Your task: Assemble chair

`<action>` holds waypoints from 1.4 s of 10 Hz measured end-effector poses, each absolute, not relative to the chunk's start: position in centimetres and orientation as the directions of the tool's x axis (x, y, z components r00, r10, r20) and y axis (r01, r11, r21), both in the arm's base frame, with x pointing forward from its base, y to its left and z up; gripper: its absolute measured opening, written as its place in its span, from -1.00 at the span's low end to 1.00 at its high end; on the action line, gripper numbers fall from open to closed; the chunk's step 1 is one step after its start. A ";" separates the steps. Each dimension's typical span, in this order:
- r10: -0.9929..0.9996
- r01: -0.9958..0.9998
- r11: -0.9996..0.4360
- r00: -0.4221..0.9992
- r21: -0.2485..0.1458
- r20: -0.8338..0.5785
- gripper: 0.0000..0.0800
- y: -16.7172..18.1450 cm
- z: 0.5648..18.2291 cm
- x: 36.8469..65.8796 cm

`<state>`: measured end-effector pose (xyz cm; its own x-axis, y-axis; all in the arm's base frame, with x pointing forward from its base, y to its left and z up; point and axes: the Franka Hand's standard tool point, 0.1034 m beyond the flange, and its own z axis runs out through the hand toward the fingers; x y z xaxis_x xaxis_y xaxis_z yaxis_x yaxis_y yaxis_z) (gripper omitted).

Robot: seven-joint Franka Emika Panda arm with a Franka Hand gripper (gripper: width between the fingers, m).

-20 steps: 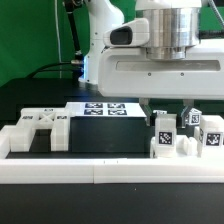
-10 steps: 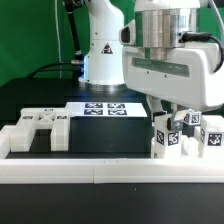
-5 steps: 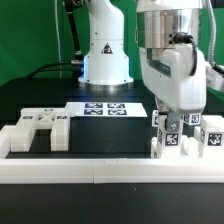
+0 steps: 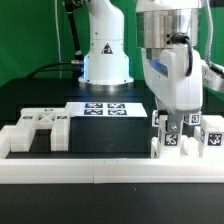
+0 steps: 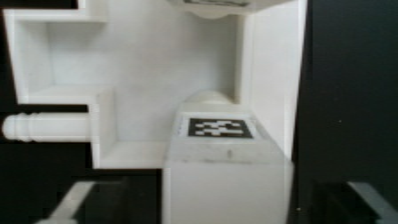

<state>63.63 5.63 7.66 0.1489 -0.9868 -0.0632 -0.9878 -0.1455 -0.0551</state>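
Where the arm reaches down at the exterior view's right, the gripper is held low among a cluster of tagged chair pieces in the lower right of the frame. These pieces are packed close against the border rail, which runs across the bench, so little open room is left around them. In the wrist view the jaws are seen apart, with dark fingers at either side of a white post carrying a square tag; a dark gap is visible between the post and each finger, though the picture is blurred. A short round peg is seen projecting from a piece beside the post. At the exterior view's left a cross-cut slab is set against the rail, well apart from the cluster. Between the two, bare black bench is left open, and the marker board lies flat behind it.
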 end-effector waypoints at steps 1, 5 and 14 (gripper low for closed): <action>-0.967 -0.968 -0.247 0.250 -0.055 -0.056 0.53 5.8 7.7 63.5; -0.809 -0.809 -0.585 0.587 -0.057 -0.031 0.62 6.3 7.5 63.3; -0.294 -0.293 -0.955 0.956 -0.051 0.015 0.62 5.7 7.7 63.5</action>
<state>63.49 5.71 7.65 0.9557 -0.2941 0.0149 -0.2930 -0.9548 -0.0506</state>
